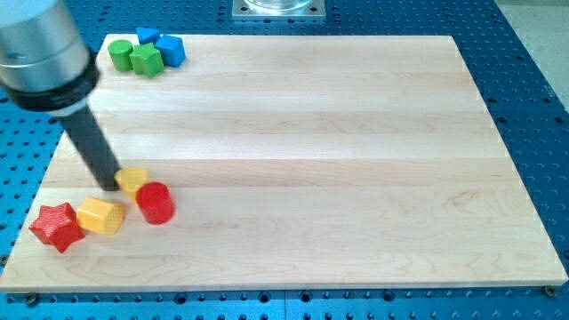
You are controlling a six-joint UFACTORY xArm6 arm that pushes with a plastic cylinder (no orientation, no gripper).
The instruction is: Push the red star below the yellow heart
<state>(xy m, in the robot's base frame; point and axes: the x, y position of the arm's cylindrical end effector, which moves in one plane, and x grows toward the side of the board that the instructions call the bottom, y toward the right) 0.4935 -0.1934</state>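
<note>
The red star (56, 227) lies near the board's bottom left corner. A yellow block (100, 216), six-sided in outline, sits just to its right, touching or nearly touching it. A smaller yellow block (133, 180), possibly the heart, lies above and right of that, partly hidden by my rod. A red cylinder (156, 203) touches its lower right side. My tip (108, 184) rests against the left side of the small yellow block, above the six-sided yellow block and up and right of the red star.
At the top left corner stands a cluster: a green cylinder (120, 53), a green block (147, 60), a blue block (171, 50) and a smaller blue block (148, 36). The wooden board (311, 160) lies on a blue perforated table.
</note>
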